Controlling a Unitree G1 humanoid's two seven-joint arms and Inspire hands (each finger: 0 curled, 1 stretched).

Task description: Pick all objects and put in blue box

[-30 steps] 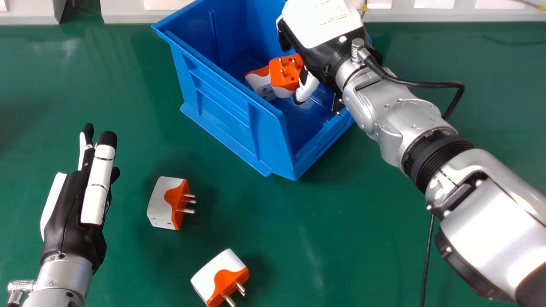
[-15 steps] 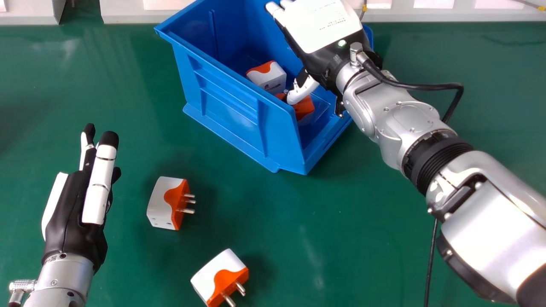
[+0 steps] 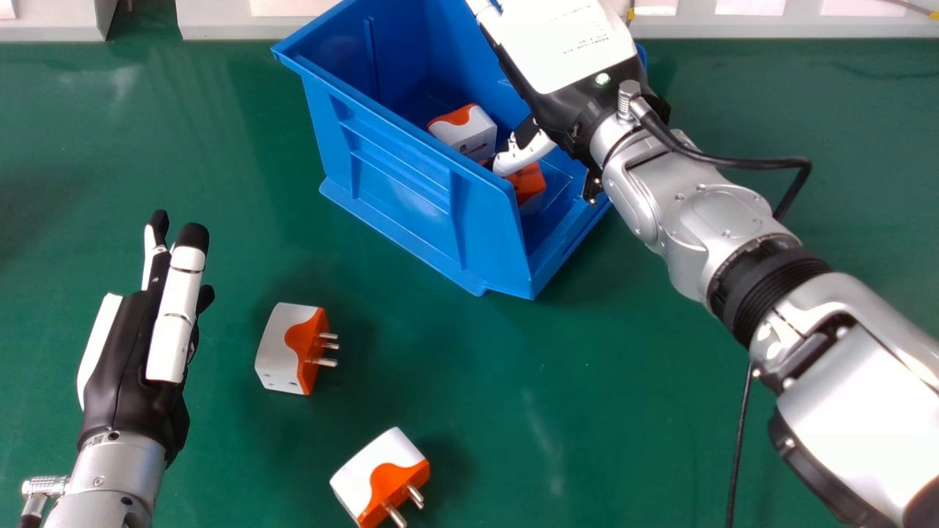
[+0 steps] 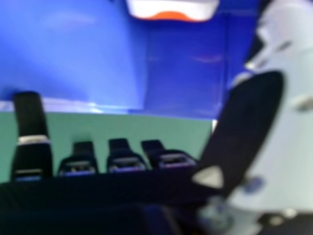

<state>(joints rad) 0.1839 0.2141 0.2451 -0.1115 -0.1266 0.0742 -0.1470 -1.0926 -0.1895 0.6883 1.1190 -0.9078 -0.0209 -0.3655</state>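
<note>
Plug adapters [image 3: 279,352] show in the head view: two on the green table [image 3: 623,411], two inside the blue box [image 3: 396,187]. The right hand [image 3: 561,44] is open over them—probably so nothing leaves with it; the left hand [image 3: 132,374] hangs idle, fingers straight.

Right hand view: fingers extended, gripping nothing.

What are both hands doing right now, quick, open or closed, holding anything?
Left hand: open, holding nothing.
Right hand: open at the blue box, holding nothing.
</note>
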